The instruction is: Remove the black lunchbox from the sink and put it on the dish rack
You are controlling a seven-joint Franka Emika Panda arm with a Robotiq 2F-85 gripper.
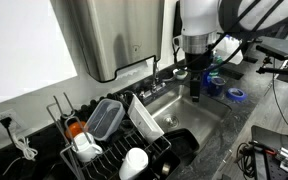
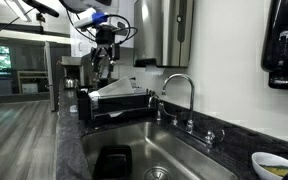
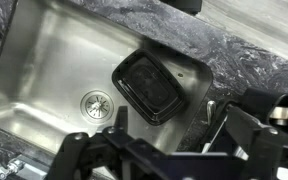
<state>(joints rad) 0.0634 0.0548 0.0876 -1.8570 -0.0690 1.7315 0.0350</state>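
Black lunchbox [image 3: 154, 88] on sink [image 3: 44, 60] floor — clear of the released, wide-apart pincer [image 3: 169, 132] overhead

The sink [image 1: 206, 118] is set into the table [image 1: 236, 128], with the faucet [image 1: 154, 70] rising from its back rim, on the wall side. The lunchbox [image 1: 180, 148] lies inside the sink on the basin floor, by the wall opposite the faucet. In the wrist view it sits just right of the drain [image 3: 96, 101], close to a corner of the basin. The dish rack [image 1: 79, 160] stands on the table just beside one end of the sink. A cup [image 1: 134, 161] is at its front and a container [image 1: 105, 117] behind that. The end effector [image 1: 195, 92] hangs above the sink, well apart from the lunchbox.
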